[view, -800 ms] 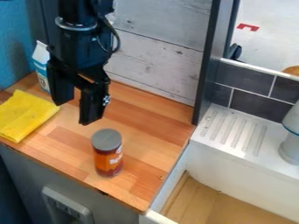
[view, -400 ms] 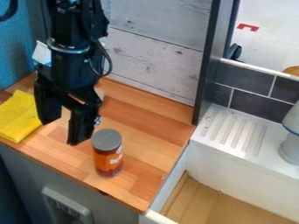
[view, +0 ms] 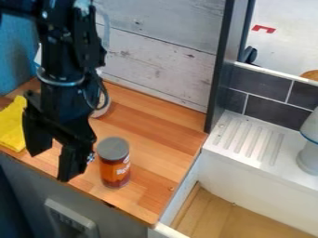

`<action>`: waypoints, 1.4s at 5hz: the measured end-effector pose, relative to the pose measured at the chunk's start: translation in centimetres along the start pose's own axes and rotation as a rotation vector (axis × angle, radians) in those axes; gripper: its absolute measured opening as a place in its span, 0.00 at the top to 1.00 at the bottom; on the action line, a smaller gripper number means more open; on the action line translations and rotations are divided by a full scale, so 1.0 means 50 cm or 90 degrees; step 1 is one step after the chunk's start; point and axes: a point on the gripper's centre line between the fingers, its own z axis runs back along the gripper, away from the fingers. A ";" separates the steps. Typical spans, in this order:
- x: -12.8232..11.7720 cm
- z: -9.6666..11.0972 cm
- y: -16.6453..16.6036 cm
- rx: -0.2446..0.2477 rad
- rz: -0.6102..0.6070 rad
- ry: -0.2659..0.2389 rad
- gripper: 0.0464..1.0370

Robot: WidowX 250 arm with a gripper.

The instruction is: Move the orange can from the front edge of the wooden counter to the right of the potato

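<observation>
I see one jar (view: 115, 172) close beside my jaws, with a narrow gap between it and me. It is a small, round jar, taller than it is wide, with a flat grey lid (view: 113, 148) on top. An orange label (view: 110, 170) with white print wraps its side, and dark reddish-brown shows above and below that label. The jar stands upright on its base, lid up, on the wooden counter (view: 158, 121), near the front edge, its print turned partly to the right of the view.
</observation>
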 end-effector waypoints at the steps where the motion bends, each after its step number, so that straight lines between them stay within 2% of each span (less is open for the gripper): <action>1: 0.021 -0.043 -0.024 -0.009 -0.020 0.023 0.04; 3: 0.066 -0.084 -0.016 -0.030 -0.012 0.013 0.04; 4: 0.079 -0.101 0.004 -0.037 0.017 0.026 0.04; 5: 0.112 -0.096 0.025 -0.039 0.053 0.008 0.04; 7: 0.170 -0.090 0.019 -0.081 0.079 -0.016 0.04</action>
